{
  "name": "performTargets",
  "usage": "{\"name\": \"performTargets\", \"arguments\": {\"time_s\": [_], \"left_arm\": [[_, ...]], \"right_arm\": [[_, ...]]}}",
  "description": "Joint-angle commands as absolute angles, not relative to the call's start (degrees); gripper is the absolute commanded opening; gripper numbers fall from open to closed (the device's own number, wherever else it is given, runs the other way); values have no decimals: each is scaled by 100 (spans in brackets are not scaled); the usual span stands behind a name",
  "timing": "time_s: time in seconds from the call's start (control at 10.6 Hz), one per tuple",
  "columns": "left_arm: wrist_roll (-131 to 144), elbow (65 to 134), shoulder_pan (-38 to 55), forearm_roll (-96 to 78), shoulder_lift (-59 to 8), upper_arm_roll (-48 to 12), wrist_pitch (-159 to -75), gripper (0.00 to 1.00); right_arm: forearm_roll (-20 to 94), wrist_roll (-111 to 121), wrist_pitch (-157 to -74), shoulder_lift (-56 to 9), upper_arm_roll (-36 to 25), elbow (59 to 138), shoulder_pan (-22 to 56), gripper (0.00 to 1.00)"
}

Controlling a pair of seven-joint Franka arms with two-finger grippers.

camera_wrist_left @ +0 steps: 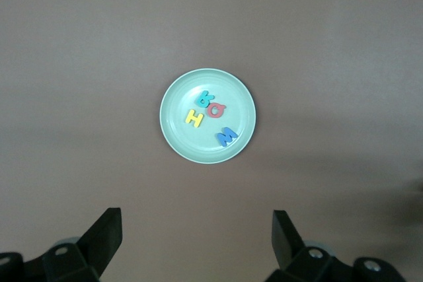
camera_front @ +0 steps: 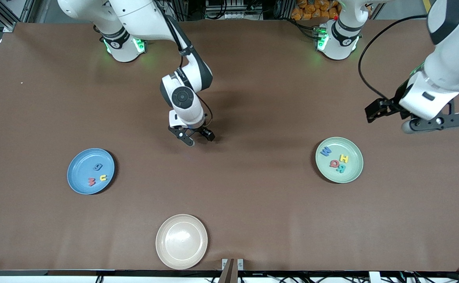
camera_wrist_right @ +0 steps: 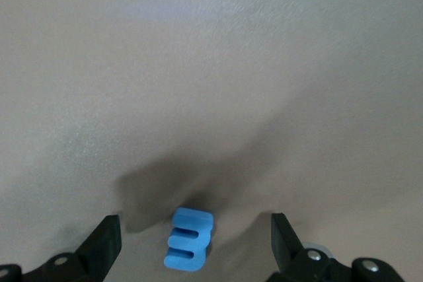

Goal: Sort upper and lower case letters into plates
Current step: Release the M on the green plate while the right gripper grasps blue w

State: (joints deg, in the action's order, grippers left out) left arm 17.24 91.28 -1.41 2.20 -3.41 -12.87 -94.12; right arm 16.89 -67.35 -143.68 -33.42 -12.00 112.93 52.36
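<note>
The worktop (camera_front: pixel 253 188) is matt brown, faintly creased like paper or cloth. The blue plate (camera_front: pixel 81 175) and green plate (camera_front: pixel 353 169) look matt; the cream plate (camera_front: pixel 166 251) has slight sheen. The blue letter (camera_wrist_right: pixel 190 239) looks like soft matt foam.

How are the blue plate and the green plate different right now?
The blue plate holds three letters; the green plate holds four. The blue plate lies toward the right arm's end of the table, the green plate toward the left arm's end. The left tool hangs open above the green plate; none is over the blue one. Both are round, shallow and similar in size.
</note>
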Motion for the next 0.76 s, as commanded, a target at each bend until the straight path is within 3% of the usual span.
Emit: {"name": "performTargets", "arguments": {"time_s": [0.0, 0.09, 0.19, 0.28, 0.38, 0.66], "left_arm": [[1512, 9272, -176, -60, -71, -1170, -9334, 100], [1468, 9272, -158, -236, -9, -1082, -9203, 100], [1468, 9290, -158, -272, 61, -1081, -9176, 100], [1468, 9290, -158, -272, 140, -1081, -9141, 100], [1468, 9290, -158, -272, 184, -1072, -9088, 100], [1468, 9273, -114, -272, 185, -976, -9070, 100]], "right_arm": [[1811, -6838, -14353, -3437, -1239, 11171, 5309, 100], [1802, -6838, -14353, -3437, -1239, 11180, 5309, 91], [1810, -6838, -14361, -3437, -1239, 11180, 5309, 46], [1811, -6838, -14396, -3437, -1239, 11180, 5309, 9], [1811, -6838, -14510, -3428, -1239, 11214, 5300, 0], [1811, -6838, -14599, -3428, -1239, 11241, 5353, 0]]}}
